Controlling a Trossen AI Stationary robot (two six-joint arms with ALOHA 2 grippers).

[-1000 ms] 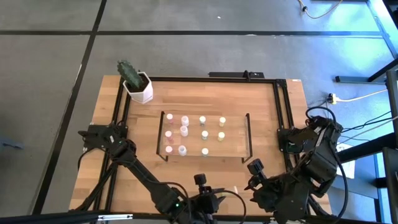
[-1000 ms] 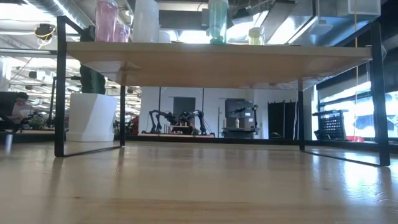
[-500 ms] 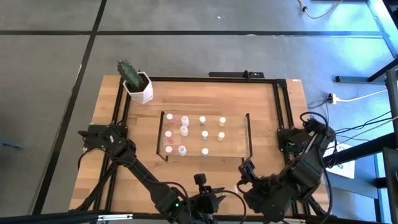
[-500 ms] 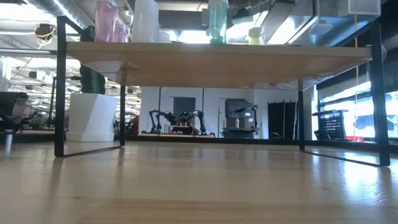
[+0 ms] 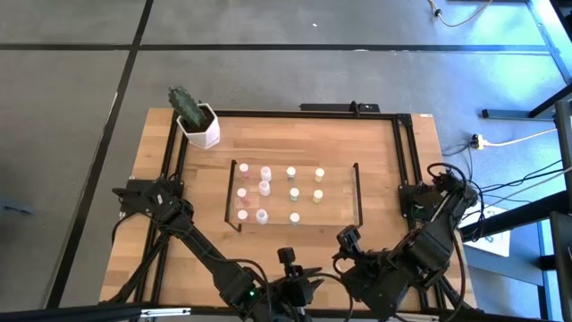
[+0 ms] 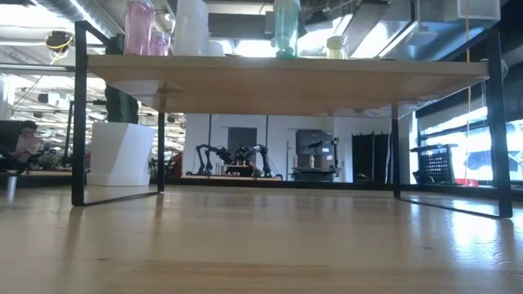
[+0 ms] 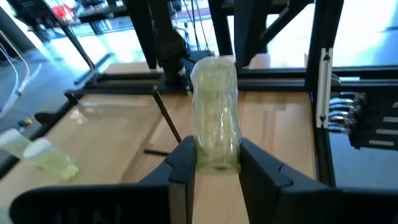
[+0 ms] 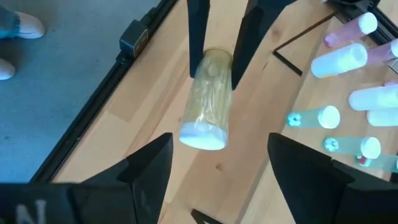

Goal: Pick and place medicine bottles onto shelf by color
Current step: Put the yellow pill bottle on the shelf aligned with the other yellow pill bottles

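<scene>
Left gripper [image 7: 214, 163] is clamped on a yellow bottle [image 7: 215, 112], held tipped well over between its fingers [image 7: 181, 160] at the table's 6 o'clock edge. Right gripper [image 8: 214, 163] has jaws part open, gripping nothing; that same bottle sits between them, pale cap facing it, no contact. Shelf [image 5: 335, 211] mid-table carries the remaining bottles [image 5: 264, 188] in colour columns. Versus a second ago: right gripper has shifted toward 9 o'clock, closer to the left one, and opened wider.
</scene>
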